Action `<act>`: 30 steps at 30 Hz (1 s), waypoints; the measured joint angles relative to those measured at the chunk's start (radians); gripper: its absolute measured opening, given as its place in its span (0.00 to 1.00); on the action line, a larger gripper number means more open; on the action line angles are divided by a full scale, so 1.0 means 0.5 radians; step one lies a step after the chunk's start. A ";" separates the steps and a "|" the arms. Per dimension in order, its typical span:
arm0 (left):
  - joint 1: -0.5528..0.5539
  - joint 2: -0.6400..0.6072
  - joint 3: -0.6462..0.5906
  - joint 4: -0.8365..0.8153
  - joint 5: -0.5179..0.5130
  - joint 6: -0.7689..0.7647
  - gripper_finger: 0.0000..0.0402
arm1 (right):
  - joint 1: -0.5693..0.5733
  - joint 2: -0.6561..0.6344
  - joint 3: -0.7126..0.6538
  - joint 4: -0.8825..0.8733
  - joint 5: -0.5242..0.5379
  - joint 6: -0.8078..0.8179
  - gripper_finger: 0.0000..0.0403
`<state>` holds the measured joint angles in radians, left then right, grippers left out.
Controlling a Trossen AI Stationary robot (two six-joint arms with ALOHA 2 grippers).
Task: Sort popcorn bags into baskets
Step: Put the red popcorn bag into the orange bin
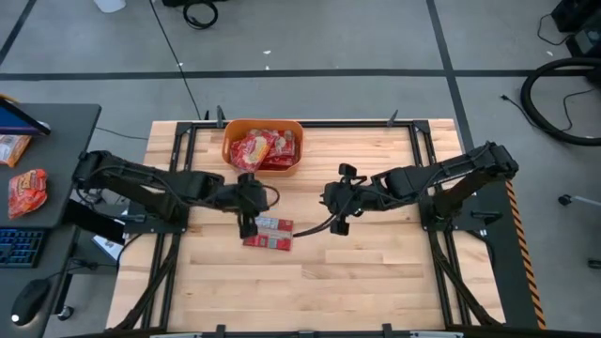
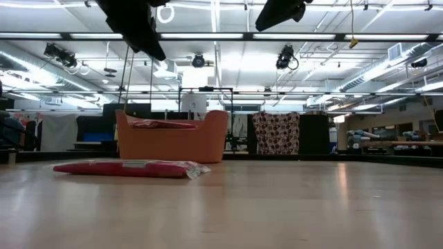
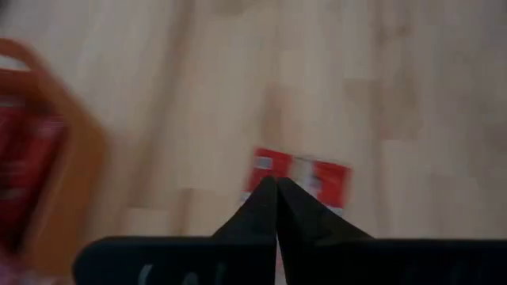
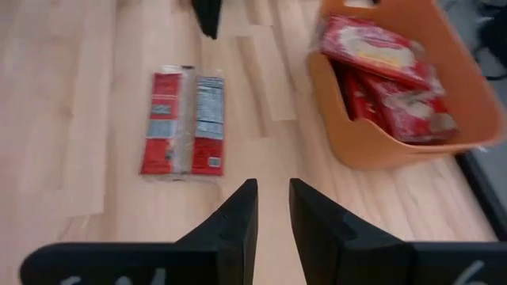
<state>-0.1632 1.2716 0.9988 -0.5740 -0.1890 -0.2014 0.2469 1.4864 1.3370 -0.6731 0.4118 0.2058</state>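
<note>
One popcorn bag (image 1: 269,234) is lying flat on the wooden table (image 1: 376,282), label side down with its printed back showing, well apart from the orange basket (image 1: 231,148) at the far edge. Several red popcorn bags (image 1: 261,150) are already sitting inside that basket, piled loosely against one another; the exact count cannot be told because they are overlapping. Off the table, two more red packets (image 1: 26,192) are resting on the dark side desk (image 1: 66,127) at the left, though whether they are belonging to this job is unclear.

The left gripper (image 1: 248,223) is hovering just beside the near end of the lone bag, above the table, with its fingers (image 3: 265,207) pressed together and holding nothing. The right gripper (image 1: 340,223) is hanging on the other side of the bag, a little farther off, its fingers (image 4: 238,218) standing a narrow gap apart and also carrying nothing.

Judging by how things are lying, the sorting is looking nearly finished: most bags are in the basket and only this single one on the table is waiting to be picked up and dropped in. The left arm is appearing better placed to take it, but it would need to open first.
</note>
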 joint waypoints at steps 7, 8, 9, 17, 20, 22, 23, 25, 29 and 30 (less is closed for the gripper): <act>0.025 0.148 -0.057 -0.048 0.326 -0.109 0.12 | -0.055 0.000 0.000 0.031 -0.126 -0.093 0.21; 0.024 0.179 -0.069 -0.036 0.325 -0.130 0.15 | -0.064 0.000 0.000 0.030 -0.127 -0.081 0.21; 0.016 0.212 -0.085 -0.036 0.327 -0.155 0.19 | -0.070 0.000 0.000 0.034 -0.129 -0.058 0.21; -0.129 0.537 -0.138 -0.049 0.396 -0.191 0.44 | -0.083 0.065 0.000 0.082 -0.235 -0.031 0.22; -0.155 0.635 -0.150 -0.058 0.438 -0.194 0.47 | -0.082 0.149 0.000 0.090 -0.338 -0.028 0.22; -0.155 0.685 -0.151 -0.125 0.442 -0.204 0.46 | -0.081 0.207 0.000 0.100 -0.420 -0.004 0.22; -0.154 0.697 -0.151 -0.184 0.438 -0.205 0.46 | -0.081 0.237 0.000 0.102 -0.471 0.004 0.22; -0.153 0.696 -0.152 -0.359 0.420 -0.203 0.44 | -0.078 0.285 0.000 0.099 -0.571 0.015 0.22; -0.153 0.621 -0.182 -0.474 0.388 -0.104 0.40 | -0.051 0.328 0.000 0.105 -0.649 0.010 0.22; -0.154 0.589 -0.208 -0.446 0.390 -0.099 0.39 | -0.045 0.330 0.000 0.101 -0.649 0.003 0.22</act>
<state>-0.2401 1.5661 0.8947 -0.7971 0.0062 -0.2510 0.2244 1.6516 1.3373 -0.6228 0.0872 0.2074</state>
